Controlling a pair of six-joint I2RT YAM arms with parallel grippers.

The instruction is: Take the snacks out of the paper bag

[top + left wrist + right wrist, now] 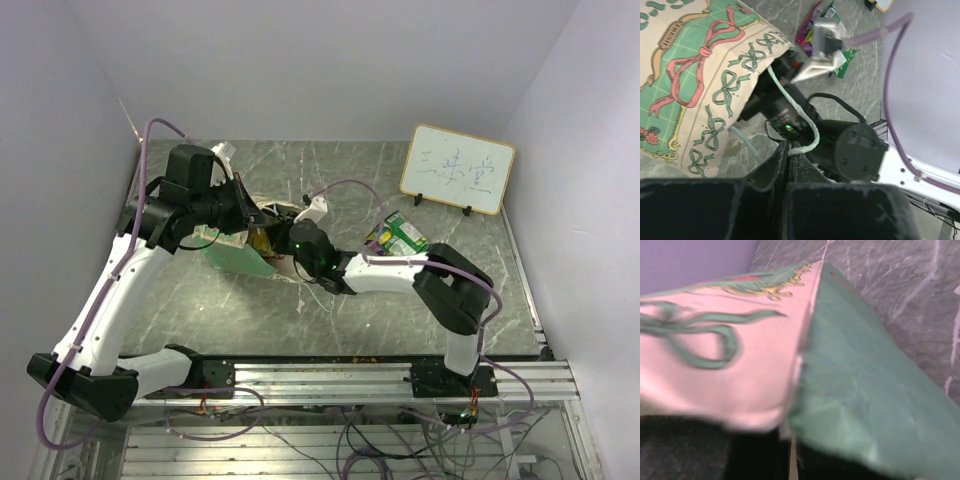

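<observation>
The mint-green paper bag point(238, 258) lies on its side at the left of the table, mouth toward the right. My left gripper point(788, 148) is shut on the bag's white string handle point(805, 117) just above the mouth. My right gripper point(291, 247) reaches into the bag's mouth. In the right wrist view the right gripper point(792, 440) is shut inside the bag, under the edge where the bow-patterned face point(715, 370) meets the green side panel point(865, 400). Some snacks point(398, 236), green and purple packets, lie on the table right of the bag. A yellow snack packet shows inside the bag's mouth.
A white framed whiteboard point(458, 168) stands at the back right. Pale walls close the table on the left, back and right. The right arm's elbow point(452, 285) sits near the front right, and a purple cable point(340, 190) loops above the bag's mouth.
</observation>
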